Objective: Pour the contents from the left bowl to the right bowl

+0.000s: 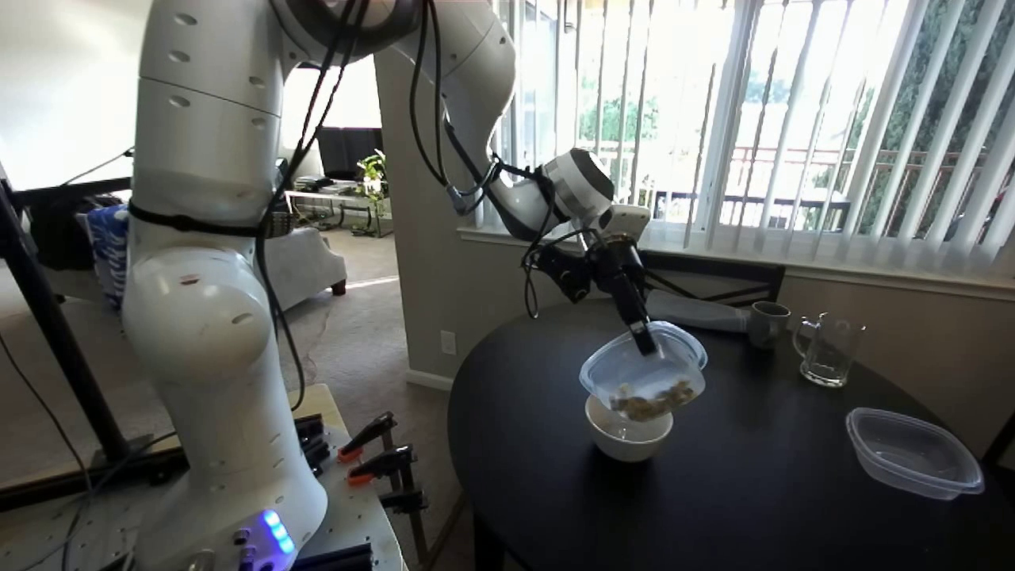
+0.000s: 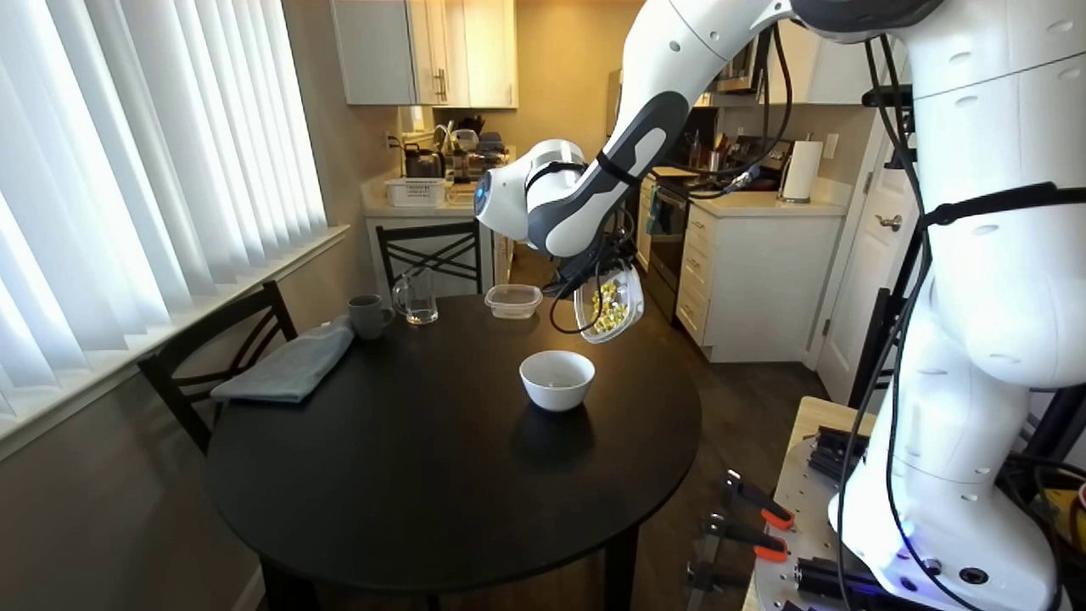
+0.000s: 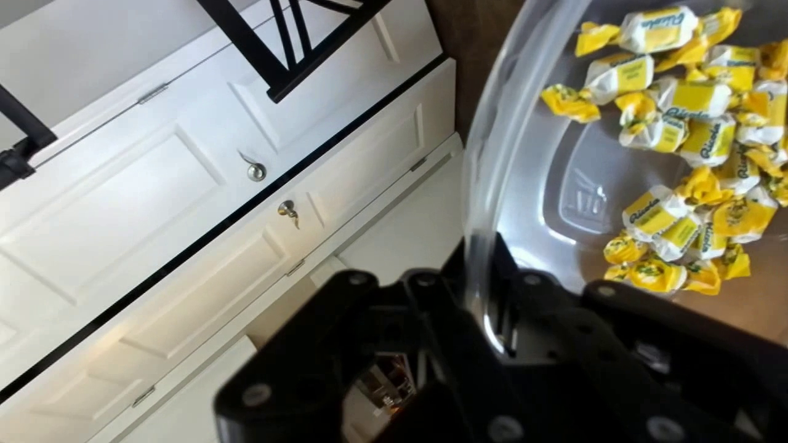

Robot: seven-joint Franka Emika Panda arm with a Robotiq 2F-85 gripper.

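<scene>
In an exterior view, right of centre, the claw (image 1: 645,342) grips the tilted clear bowl (image 1: 641,371); in an exterior view, the white bowl (image 2: 557,386) stands mid-frame on the desk (image 2: 407,492); in the wrist view, wrapped candies (image 3: 708,140) lie inside, upper right.

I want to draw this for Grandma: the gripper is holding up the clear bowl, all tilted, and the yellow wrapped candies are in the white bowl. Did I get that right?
Almost! The candies aren't in the white bowl. The wrist view shows them in the clear bowl, the tilted one that the gripper is holding up.
</scene>
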